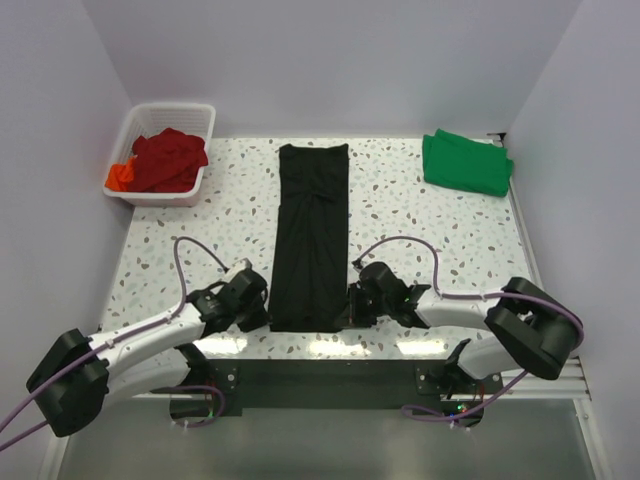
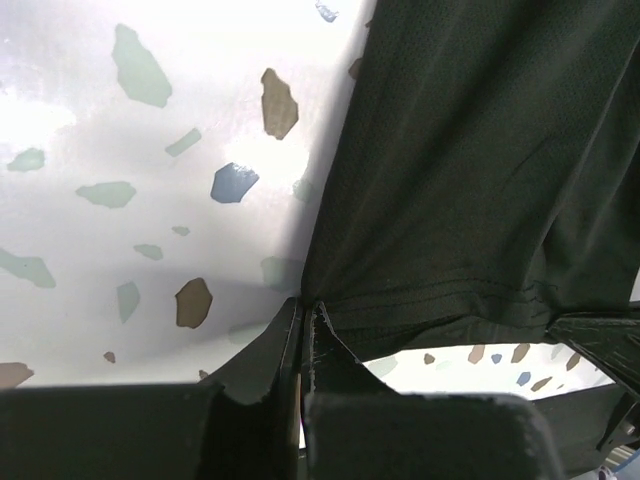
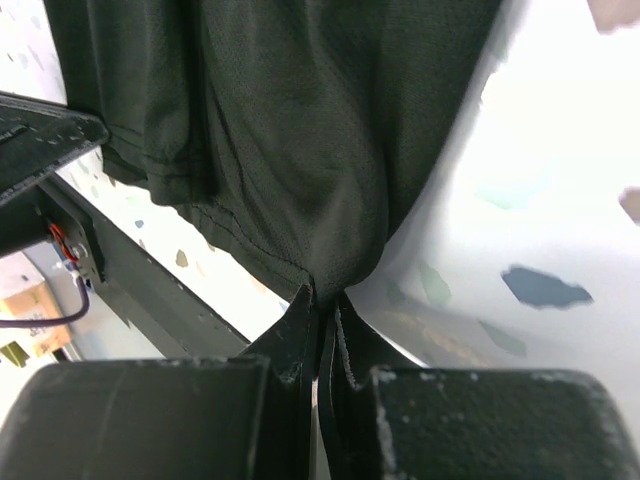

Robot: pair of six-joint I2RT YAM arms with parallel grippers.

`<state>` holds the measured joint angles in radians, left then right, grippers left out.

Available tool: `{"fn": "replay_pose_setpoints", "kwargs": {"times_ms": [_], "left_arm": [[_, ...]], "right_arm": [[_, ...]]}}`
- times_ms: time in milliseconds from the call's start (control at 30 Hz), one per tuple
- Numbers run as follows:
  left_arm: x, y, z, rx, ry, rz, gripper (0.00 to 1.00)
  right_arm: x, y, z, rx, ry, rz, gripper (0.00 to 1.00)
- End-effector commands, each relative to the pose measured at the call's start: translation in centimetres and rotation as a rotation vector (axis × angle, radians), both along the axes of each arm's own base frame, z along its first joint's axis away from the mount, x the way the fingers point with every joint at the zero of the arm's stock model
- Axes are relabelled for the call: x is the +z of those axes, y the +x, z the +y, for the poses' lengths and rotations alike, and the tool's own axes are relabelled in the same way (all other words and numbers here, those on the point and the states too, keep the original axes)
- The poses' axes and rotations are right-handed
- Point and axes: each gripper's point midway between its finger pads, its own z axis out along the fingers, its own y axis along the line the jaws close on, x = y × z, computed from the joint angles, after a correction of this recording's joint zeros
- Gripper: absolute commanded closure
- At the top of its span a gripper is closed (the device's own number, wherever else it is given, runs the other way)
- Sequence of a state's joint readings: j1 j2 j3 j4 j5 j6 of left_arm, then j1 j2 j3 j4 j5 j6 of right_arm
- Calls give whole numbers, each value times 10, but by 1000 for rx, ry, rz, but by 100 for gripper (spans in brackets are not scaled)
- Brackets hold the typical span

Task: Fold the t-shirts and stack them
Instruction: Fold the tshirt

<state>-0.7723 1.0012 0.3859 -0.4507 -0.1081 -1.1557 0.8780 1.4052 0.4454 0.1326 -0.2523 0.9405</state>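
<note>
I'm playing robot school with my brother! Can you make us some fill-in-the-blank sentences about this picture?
1. The long shirt lying flat in the middle of the table is coloured ____.
2. The white basket holds a dark red shirt and an ____ one.
3. The folded shirt at the far right corner is coloured ____.
4. The left fingers and the right fingers are both pinching the black shirt's ____ edge.

Missing words: black; orange; green; near (bottom)
</note>
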Motion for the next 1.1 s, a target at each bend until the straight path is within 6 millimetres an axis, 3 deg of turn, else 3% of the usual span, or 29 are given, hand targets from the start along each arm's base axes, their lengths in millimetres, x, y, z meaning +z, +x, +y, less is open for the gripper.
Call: {"fn": "replay_pose_setpoints", "kwargs": {"times_ms": [0, 167, 400, 600, 767, 833, 1000, 1033, 1067], "left_arm": [[-2, -10, 14, 0, 40, 17, 100], [12, -16, 9, -17, -30, -7, 100], [4, -39, -1, -56, -75, 11, 100], [2, -51, -6, -63, -30, 27, 100], [21, -32, -2, -6, 31, -37, 100], [37, -19, -4, 23, 44, -87, 100], [65, 3, -11, 41, 100, -151, 100], [68, 7, -12, 46, 113, -166, 100], [67, 9, -13, 39, 135, -162, 100]], "right_arm": [[-1, -10, -14, 14, -37, -12, 100], [18, -18, -21, 44, -28, -52, 100], [12, -32, -25, 65, -21, -46, 100], [19, -37, -14, 94, -9, -72, 100], [38, -22, -10, 81, -27, -141, 100], [43, -14, -14, 68, -70, -182, 100], [81, 18, -8, 38, -127, -312, 100], [80, 23, -12, 39, -172, -332, 100], [93, 30, -6, 39, -164, -358, 100]]}}
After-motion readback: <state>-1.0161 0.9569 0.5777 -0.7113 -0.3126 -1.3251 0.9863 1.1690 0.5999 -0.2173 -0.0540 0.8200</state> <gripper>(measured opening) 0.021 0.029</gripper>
